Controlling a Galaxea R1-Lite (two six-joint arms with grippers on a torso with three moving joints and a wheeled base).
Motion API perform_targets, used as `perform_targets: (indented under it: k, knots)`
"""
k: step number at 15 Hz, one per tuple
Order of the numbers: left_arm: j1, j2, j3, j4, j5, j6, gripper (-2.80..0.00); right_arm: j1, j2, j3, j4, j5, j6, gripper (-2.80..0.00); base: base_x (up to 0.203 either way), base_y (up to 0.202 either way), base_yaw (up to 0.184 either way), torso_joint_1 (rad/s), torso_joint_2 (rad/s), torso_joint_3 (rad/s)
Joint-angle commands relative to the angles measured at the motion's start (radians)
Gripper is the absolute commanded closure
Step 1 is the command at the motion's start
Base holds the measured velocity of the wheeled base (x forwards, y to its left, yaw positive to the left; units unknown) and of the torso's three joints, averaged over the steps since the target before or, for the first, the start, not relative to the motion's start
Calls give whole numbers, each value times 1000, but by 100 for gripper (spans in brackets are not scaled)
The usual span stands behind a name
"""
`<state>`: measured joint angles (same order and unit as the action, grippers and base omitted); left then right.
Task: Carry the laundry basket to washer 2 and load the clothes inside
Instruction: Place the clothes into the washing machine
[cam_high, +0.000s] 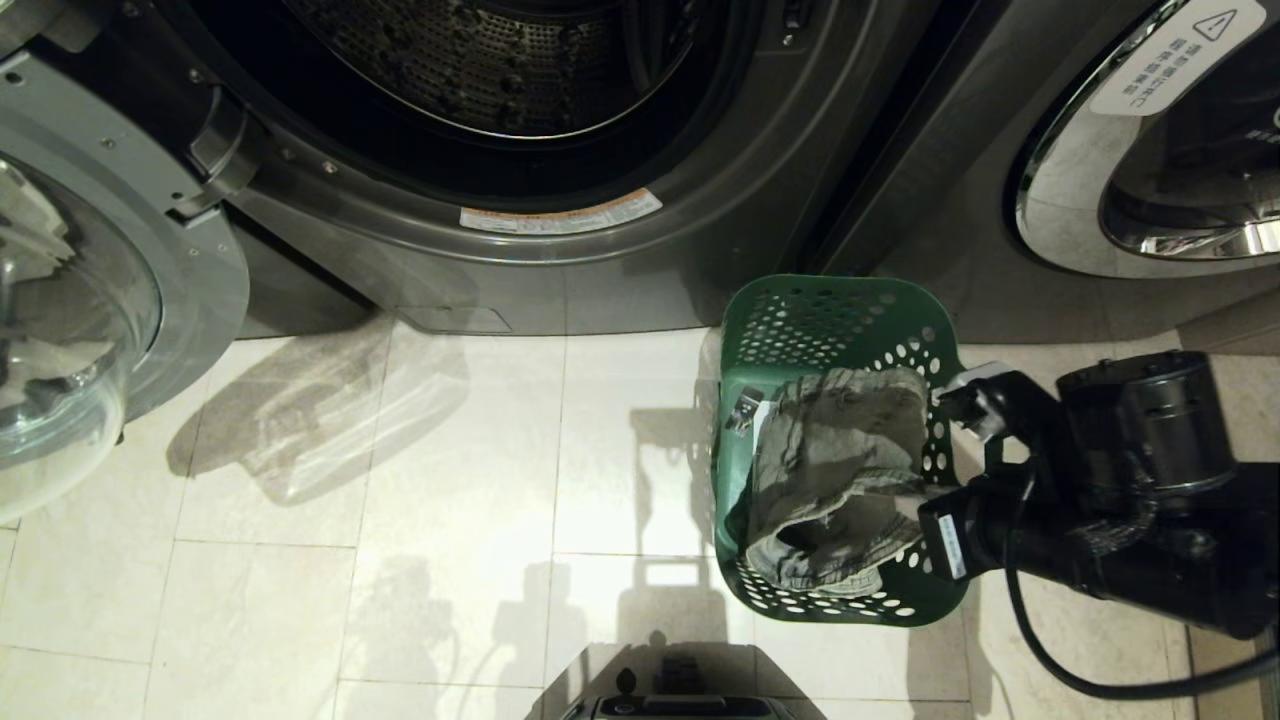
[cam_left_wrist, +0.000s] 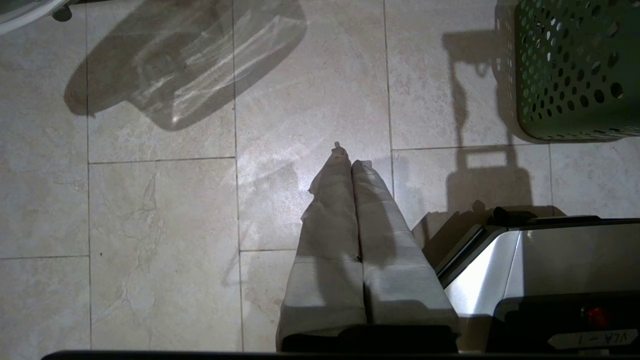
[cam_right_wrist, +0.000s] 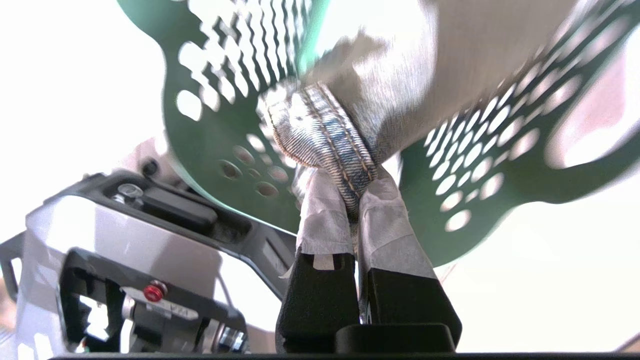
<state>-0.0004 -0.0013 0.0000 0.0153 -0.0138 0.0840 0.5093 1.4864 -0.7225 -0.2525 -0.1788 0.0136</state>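
Note:
The dark green laundry basket (cam_high: 800, 320) stands on the tiled floor in front of the washers, on the right of the head view. The pale denim clothes (cam_high: 840, 470) lie inside it. My right gripper (cam_high: 960, 400) reaches in from the right and is shut on a stitched denim seam (cam_right_wrist: 325, 135), with the basket's holed wall (cam_right_wrist: 210, 135) close behind it. A dark grey washer with its drum (cam_high: 500, 70) open stands ahead; no numeral shows on it. My left gripper (cam_left_wrist: 350, 157) hangs shut and empty over bare floor, with the basket (cam_left_wrist: 575, 75) off to one side.
The washer's round glass door (cam_high: 90, 330) is swung open at the left. A second grey washer (cam_high: 1150, 150) with its door shut stands at the right, behind the basket. My base's front edge (cam_high: 680, 700) shows at the bottom of the head view.

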Motion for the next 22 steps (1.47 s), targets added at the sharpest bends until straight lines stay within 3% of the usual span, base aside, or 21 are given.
perform_targets:
  k: [1,5,8,10,13,17,22]
  knots:
    - [-1,0,2,0,0,0,0,53,-164,0,1,-33,-22,0,0,0,0,0,0,0]
    - [-1,0,2,0,0,0,0,90,-309,-134,10,-164,-212,0,0,0,0,0,0,0]
    - [0,0,2,0,0,0,0,90,-320,-291,22,-180,-252,0,0,0,0,0,0,0]
    - [0,0,2,0,0,0,0,91,-304,-423,70,-177,-233,0,0,0,0,0,0,0]
    - [0,0,2,0,0,0,0,98,-292,-580,220,-134,-127,0,0,0,0,0,0,0]
    - [0,0,2,0,0,0,0,101,-373,-532,334,-122,-100,0,0,0,0,0,0,0]
    - [0,0,2,0,0,0,0,100,-528,-571,786,-139,-45,0,0,0,0,0,0,0]
